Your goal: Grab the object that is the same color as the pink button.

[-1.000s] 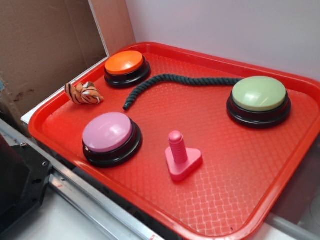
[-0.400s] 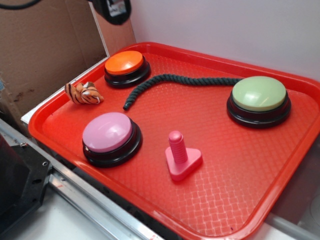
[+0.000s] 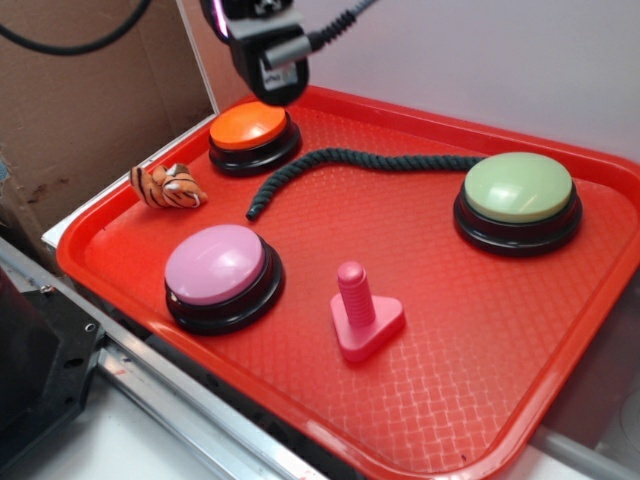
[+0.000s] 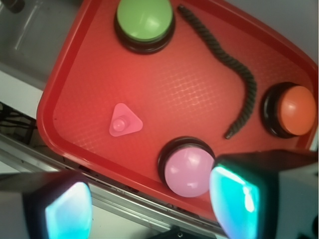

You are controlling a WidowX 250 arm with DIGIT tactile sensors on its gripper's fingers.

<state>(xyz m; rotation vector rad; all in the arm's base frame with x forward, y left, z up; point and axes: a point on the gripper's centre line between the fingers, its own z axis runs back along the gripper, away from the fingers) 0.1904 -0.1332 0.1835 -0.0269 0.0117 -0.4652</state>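
Note:
The object, a small hot-pink ribbed bolt on a rounded triangular base, stands upright on the red tray, just right of the pink button. My gripper hangs high over the tray's front left side, near the pink button, still well above the bolt. Its jaws stand wide apart with nothing between them.
A pale green button sits at the tray's right. A dark rope curves across the back. A small tiger toy lies on the tray's left rim. Cardboard stands behind on the left.
The gripper has come down into the exterior view from the top, moving right. Nothing on the tray has moved.

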